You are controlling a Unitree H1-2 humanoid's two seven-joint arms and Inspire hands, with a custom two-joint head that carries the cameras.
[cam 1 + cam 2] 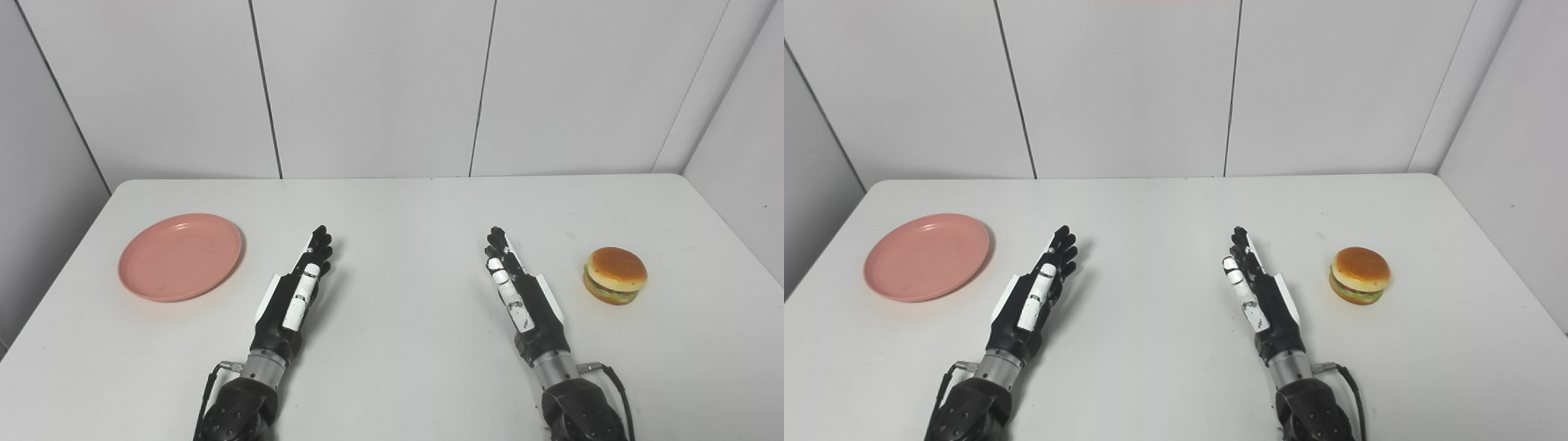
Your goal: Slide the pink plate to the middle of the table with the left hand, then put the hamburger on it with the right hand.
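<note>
On the white table [392, 202] I count one pink plate [180, 256] and one hamburger [615, 275], nothing else besides the robot's two hands. That plate sits empty near the left edge, well away from the middle, and the hamburger rests upright far over on the right. Both hands lie between them, apart from either: the left hand [298, 286] and right hand [516, 288] each stretch forward with fingers extended, holding nothing.
</note>
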